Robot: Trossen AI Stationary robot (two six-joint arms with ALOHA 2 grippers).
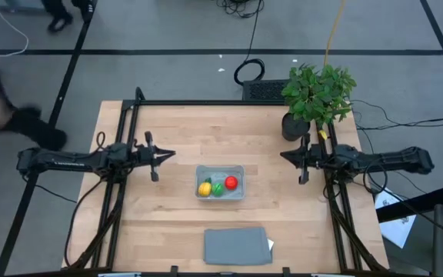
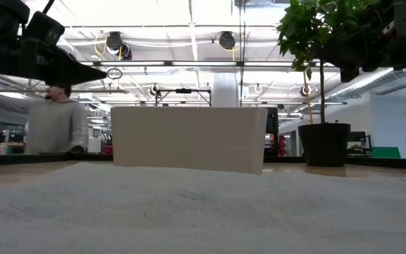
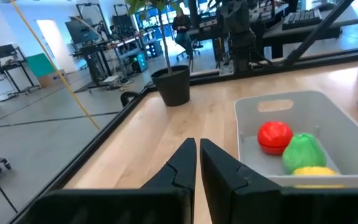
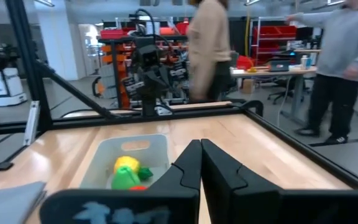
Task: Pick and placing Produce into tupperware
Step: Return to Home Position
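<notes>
- Small opaque grey plastic box (image 1: 220, 168), rectangular with rounded corners and shallow walls: stands upright at the middle of the light wooden counter (image 1: 168, 223), between the two arms and touched by neither.
- Small yellow toy fruit (image 1: 204, 188): lies inside the box on its left, near side, touching the green piece.
- Small green toy fruit (image 1: 218, 188): lies inside the box, between the yellow piece and the red one.
- Small round red toy fruit (image 1: 231, 182): lies inside the box on its right side, just beside the green piece and slightly farther back.
- Left end effector (image 1: 172, 155): held above the counter to the left of the box, apart from it and pointing right toward it. Its two dark fingers (image 3: 179, 168) are clenched together with nothing between them.
- Right end effector (image 1: 284, 156): held above the counter to the right of the box, apart from it and pointing left toward it. Its two dark fingers (image 4: 188, 168) are likewise pressed together and empty.
- Flat opaque grey rectangular cloth (image 1: 237, 245): lies flat at the near edge of the counter, nearer than the box and not touching it.
- Leafy green potted plant (image 1: 319, 91) in a dark pot: stands at the far right of the counter, just beyond the right end effector.
- Person in a grey top (image 2: 51, 123): stands in the room beyond the counter, to the far left in the low view.
</notes>
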